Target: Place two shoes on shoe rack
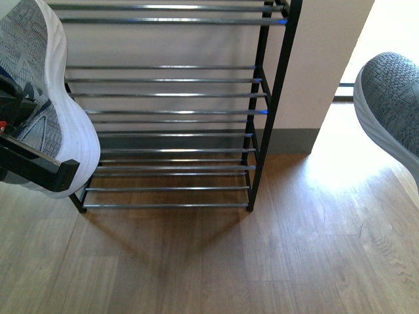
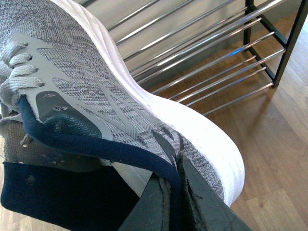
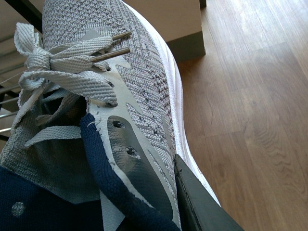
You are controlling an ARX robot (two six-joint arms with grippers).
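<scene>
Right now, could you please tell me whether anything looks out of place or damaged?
Nothing looks damaged. Both grey sneakers are off the shoe rack: the left sneaker hangs in the left gripper with its sole turned sideways, and the right sneaker hangs in the right gripper.

No brand, lettering or number is legible on the left sneaker [image 1: 36,72] or the right sneaker [image 1: 393,98]. The shoe rack [image 1: 170,205] bears no readable label.

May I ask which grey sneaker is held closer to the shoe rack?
The sneaker in the left gripper: in front view it overlaps the rack; the other sneaker, in the right gripper, hangs clear of it.
</scene>
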